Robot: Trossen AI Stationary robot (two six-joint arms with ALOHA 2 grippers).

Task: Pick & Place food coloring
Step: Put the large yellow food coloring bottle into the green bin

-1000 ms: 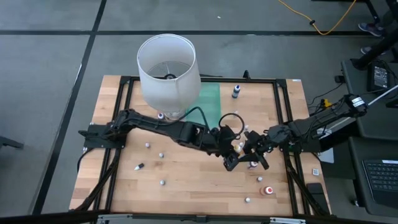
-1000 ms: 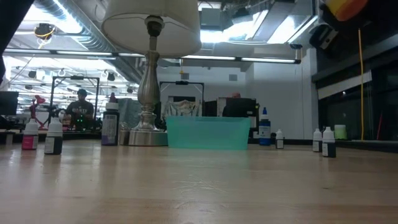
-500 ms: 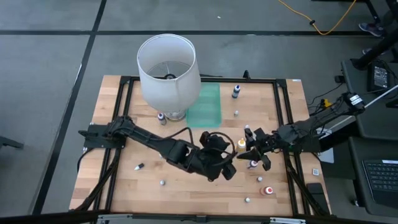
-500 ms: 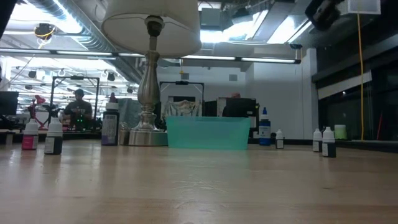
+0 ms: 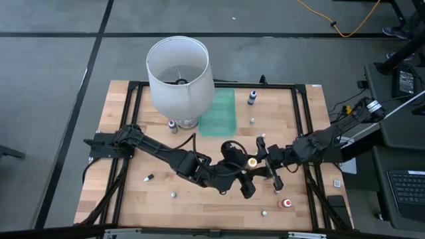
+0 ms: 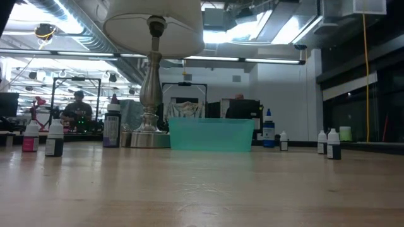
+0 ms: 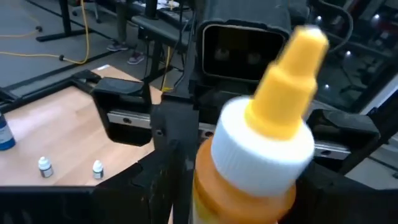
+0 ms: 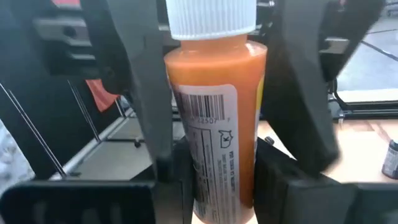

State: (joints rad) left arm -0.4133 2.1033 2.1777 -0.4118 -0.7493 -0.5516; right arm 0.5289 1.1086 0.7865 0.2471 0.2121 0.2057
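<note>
Wooden table (image 5: 133,192), lower centre: the right gripper's fingers clamp one orange bottle (image 8: 214,118), left gripper alongside; workshop room behind.

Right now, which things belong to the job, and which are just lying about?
Job: orange plastic bottle with white cap, in right gripper, left gripper alongside; small white-capped bottles scattered on wooden table.
Lying about: white lampshade lamp; translucent green tray.

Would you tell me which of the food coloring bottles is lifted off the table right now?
The yellow-orange bottle with the white collar, mid-table: the right pincer holds it, the left pincer alongside, while the other bottles rest on the wood.
</note>
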